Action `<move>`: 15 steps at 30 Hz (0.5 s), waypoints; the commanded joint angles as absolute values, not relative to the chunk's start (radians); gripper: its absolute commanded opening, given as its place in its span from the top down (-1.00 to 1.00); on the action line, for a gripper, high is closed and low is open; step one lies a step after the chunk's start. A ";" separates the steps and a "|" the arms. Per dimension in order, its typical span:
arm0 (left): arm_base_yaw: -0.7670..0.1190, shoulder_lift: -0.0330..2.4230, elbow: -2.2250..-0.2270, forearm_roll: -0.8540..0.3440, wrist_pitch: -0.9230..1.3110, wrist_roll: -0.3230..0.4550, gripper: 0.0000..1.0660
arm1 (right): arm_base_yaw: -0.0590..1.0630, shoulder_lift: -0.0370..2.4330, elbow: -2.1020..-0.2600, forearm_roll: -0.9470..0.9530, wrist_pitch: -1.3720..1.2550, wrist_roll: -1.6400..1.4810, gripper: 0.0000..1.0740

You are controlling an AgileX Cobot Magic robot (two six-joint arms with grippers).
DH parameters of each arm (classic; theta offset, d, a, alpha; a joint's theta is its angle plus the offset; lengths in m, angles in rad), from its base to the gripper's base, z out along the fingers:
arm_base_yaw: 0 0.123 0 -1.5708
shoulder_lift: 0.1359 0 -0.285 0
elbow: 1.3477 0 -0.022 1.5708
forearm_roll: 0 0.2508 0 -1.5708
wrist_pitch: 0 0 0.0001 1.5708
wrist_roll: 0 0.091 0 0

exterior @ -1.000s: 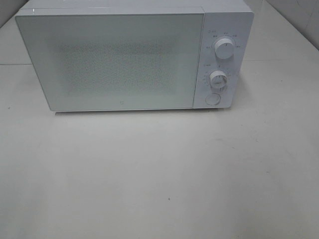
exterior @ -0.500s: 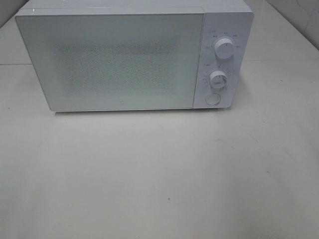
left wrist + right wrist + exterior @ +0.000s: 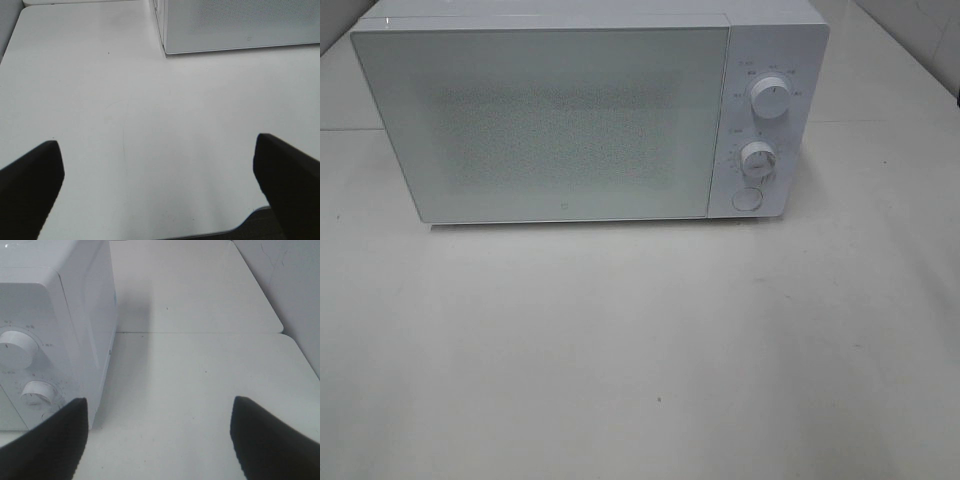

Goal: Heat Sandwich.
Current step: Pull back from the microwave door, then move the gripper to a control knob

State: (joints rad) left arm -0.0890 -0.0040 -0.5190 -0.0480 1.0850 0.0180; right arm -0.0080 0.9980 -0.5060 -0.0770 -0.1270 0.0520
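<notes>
A microwave (image 3: 590, 115) is sitting shut on the table (image 3: 640, 380). The left gripper (image 3: 157, 147) and right gripper (image 3: 160, 406) are hanging spread, holding nothing. No sandwich is showing (perhaps inside), so turning a dial (image 3: 759, 160) could be heating nothing

microwave (image 3: 590, 115) top cropped by frame edge; inside hidden behind door (image 3: 540, 125); dial (image 3: 771, 98) txt too small.
</notes>
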 commanded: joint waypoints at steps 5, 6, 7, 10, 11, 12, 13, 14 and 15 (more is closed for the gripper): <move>-0.088 -0.022 -0.517 -0.052 1.071 0.011 -0.83 | -0.009 1.086 -0.383 -0.067 -0.467 0.039 -0.40; -0.088 -0.022 -0.517 -0.052 1.071 0.011 -0.83 | -0.009 1.098 -0.368 -0.067 -0.507 0.039 -0.40; -0.088 -0.022 -0.517 -0.052 1.071 0.011 -0.83 | -0.009 1.098 -0.368 -0.067 -0.507 0.039 -0.40; -0.088 -0.022 -0.517 -0.052 1.071 0.011 -0.83 | -0.009 1.128 -0.311 -0.057 -0.637 0.029 -0.40; -0.088 -0.022 -0.517 -0.052 1.071 0.011 -0.83 | -0.009 1.128 -0.311 -0.057 -0.637 0.029 -0.40; -0.088 -0.022 -0.517 -0.052 1.071 0.011 -0.83 | -0.009 1.132 -0.297 -0.039 -0.664 0.022 -0.40; -0.088 -0.022 -0.517 -0.052 1.071 0.011 -0.83 | 0.013 1.132 -0.273 0.015 -0.701 0.000 -0.40; -0.088 -0.022 -0.517 -0.052 1.071 0.011 -0.83 | 0.036 1.132 -0.264 0.061 -0.723 -0.034 -0.40; -0.088 -0.022 -0.517 -0.052 1.071 0.011 -0.83 | 0.057 1.132 -0.252 0.106 -0.747 -0.069 -0.40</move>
